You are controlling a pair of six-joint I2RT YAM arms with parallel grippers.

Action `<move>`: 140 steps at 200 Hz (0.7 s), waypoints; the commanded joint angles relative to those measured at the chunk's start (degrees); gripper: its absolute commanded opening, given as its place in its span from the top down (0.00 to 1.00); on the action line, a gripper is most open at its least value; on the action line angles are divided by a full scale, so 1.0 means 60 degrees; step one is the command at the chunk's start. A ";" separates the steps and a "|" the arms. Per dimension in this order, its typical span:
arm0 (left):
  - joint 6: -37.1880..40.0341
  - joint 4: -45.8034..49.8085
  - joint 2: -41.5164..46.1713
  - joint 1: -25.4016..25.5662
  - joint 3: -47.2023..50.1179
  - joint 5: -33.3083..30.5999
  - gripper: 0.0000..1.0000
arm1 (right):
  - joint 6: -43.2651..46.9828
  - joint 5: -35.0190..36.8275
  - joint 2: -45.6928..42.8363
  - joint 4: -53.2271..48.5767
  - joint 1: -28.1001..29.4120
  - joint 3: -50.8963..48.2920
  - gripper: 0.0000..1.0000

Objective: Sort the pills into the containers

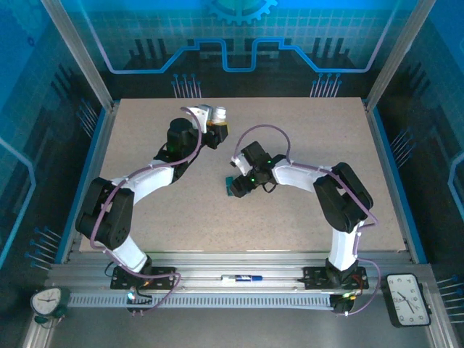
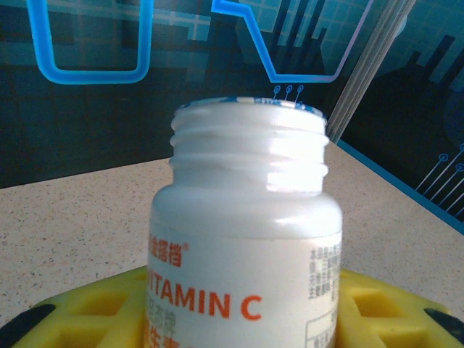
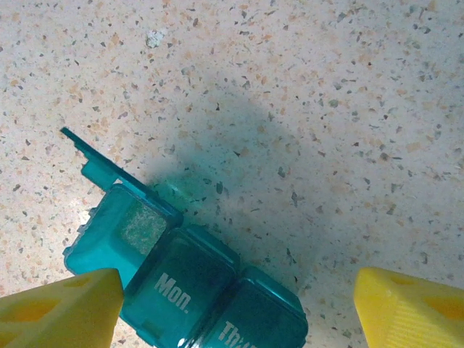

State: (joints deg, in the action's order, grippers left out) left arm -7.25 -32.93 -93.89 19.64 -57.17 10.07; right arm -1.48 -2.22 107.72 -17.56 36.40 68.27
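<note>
1. Hanging over the pill box (image 3: 192, 286), the right gripper (image 3: 235, 293) has its jaws spread wide and grasps nothing. One of its yellow fingertips (image 3: 58, 308) shows at each lower corner of the wrist view.
2. The left-hand fingertip overlaps the box's near end; whether it touches the box cannot be told. The other fingertip stands well clear of the box on its far side.
3. The pill box is a teal translucent strip of square compartments lying flat on the speckled table (image 3: 326, 109). One end compartment has its lid (image 3: 101, 163) flipped up. The next lid is closed and reads "Mon.", and the one after it begins "Th".
4. From above, the right gripper (image 1: 239, 185) sits right over the pill box (image 1: 229, 190), near the middle of the table (image 1: 319, 130).
5. The left gripper (image 2: 243, 322) is clamped on a white Vitamin C bottle (image 2: 246, 239), with yellow fingers (image 2: 80, 312) on both sides of its body.
6. The bottle's threaded neck is uncapped.
7. In the top view the left gripper (image 1: 210, 125) holds the bottle (image 1: 216, 114) beyond the pill box and to its left, apart from it.
</note>
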 commanded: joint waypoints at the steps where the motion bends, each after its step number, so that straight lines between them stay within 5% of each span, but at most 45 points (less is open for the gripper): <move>1: -0.0043 -0.0415 0.0222 -0.0069 0.0036 0.0021 1.00 | -0.0093 -0.0231 0.0003 -0.0197 0.0028 0.0212 0.16; 46: -0.0034 -0.0434 0.0186 -0.0080 0.0021 0.0042 1.00 | -0.0146 -0.0232 -0.0512 -0.0149 0.0052 -0.0058 0.15; 77: -0.0035 -0.0444 0.0193 -0.0071 0.0036 0.0036 1.00 | -0.0029 -0.0004 -0.0853 -0.0130 0.0237 -0.0338 0.07; 82: -0.0025 -0.0431 0.0193 -0.0076 0.0036 0.0029 1.00 | -0.0005 0.0154 -0.0905 -0.0145 0.0305 -0.0401 0.00; 140: -0.0038 -0.0450 0.0265 -0.0080 0.0069 -0.0062 1.00 | -0.0054 0.1184 -0.0839 -0.0160 0.0749 -0.0758 0.00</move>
State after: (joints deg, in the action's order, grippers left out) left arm -7.25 -32.93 -93.89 19.64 -57.17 10.07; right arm -1.67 1.50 103.09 -17.58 39.72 64.64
